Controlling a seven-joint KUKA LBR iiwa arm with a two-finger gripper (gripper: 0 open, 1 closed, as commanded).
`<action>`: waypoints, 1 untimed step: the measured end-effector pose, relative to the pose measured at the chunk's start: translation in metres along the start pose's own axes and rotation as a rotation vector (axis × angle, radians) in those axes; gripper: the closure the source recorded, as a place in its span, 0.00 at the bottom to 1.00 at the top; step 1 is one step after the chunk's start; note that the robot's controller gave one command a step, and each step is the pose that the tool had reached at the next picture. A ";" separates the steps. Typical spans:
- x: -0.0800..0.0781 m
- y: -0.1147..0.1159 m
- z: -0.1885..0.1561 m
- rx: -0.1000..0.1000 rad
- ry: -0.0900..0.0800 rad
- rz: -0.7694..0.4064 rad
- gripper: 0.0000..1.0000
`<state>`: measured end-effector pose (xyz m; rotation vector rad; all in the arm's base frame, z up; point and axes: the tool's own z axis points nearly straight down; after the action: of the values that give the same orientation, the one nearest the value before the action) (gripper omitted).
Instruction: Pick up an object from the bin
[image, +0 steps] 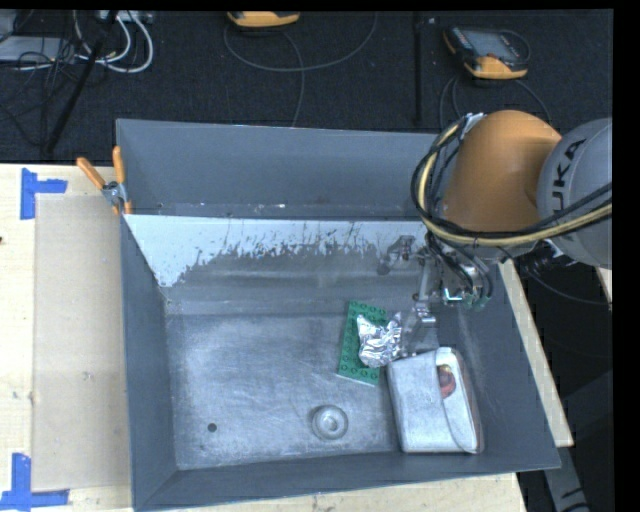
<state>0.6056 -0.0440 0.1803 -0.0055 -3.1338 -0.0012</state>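
orange-capped arm; bin with foil, packet

Green plate partly beneath crumpled foil

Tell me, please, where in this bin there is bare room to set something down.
The left half of the bin's floor is bare, bordered by the left wall, the back slope and the small round disc. The right side is crowded: a green flat piece, crumpled foil and a white pouch lie together by the tool.
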 end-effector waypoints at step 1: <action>0.004 -0.023 0.081 -0.002 -0.025 -0.074 0.00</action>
<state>0.6014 -0.0671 0.0989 0.1119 -3.1572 -0.0044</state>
